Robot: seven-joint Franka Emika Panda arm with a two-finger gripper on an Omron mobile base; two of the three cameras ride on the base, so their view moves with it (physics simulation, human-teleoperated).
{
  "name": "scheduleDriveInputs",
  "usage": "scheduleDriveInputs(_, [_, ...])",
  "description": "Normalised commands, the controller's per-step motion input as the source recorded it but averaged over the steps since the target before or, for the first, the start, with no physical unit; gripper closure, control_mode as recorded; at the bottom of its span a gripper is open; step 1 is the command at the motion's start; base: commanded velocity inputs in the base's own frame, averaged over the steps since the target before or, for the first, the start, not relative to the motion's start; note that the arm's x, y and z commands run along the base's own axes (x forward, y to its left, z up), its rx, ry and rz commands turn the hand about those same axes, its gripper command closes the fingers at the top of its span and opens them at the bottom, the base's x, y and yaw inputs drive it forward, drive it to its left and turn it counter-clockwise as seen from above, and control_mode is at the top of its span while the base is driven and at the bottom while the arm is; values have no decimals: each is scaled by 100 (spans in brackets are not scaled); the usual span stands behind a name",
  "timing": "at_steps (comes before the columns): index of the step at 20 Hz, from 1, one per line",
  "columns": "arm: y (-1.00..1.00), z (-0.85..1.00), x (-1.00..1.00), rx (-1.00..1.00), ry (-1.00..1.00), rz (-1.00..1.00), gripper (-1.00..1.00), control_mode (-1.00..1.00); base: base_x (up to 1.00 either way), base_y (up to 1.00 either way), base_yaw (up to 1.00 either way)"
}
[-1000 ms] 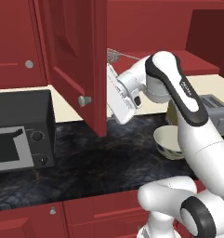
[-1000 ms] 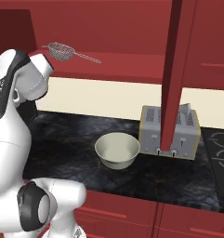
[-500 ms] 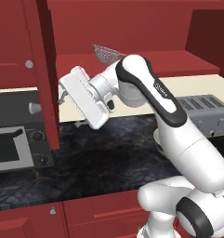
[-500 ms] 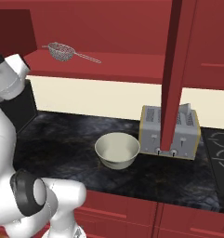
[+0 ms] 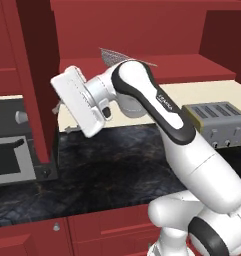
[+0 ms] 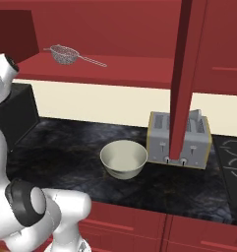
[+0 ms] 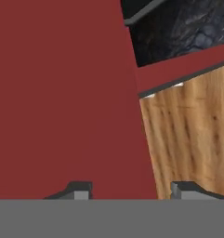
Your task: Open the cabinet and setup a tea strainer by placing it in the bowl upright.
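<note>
Red cabinet [image 6: 115,29] behind arm [image 5: 167,115] lettered "FRANKA" (partly legible).

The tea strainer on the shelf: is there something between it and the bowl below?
Nothing visible. The tea strainer lies on the open cabinet shelf, and the bowl sits on the counter lower right of it. The toaster stands beside the bowl, off that path.

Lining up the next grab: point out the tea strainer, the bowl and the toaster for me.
tea strainer [image 6: 64,54], right base view, on its mesh basket.
bowl [image 6: 123,158], right base view, on the inside of its cream wall.
toaster [image 6: 159,133], right base view, on its left front face.
</note>
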Motion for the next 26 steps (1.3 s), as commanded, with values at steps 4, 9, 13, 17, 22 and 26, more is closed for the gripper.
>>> scheduleDriveInputs(4, [6,0,0,0,-5,-4,-100,-100,0,0,0])
scheduleDriveInputs(9, [-38,-14,0,-9,-7,0,-100,-100,0,0,0])
scheduleDriveInputs(13, [-57,-9,0,-14,-9,0,-100,-100,0,0,0])
scheduleDriveInputs(17, [-46,-3,5,-22,-6,0,-100,-100,0,0,0])
scheduleDriveInputs(22, [-26,-7,3,-28,-33,11,-100,-100,0,0,0])
scheduleDriveInputs(26, [-21,-40,0,-57,-18,12,-100,-100,0,0,0])
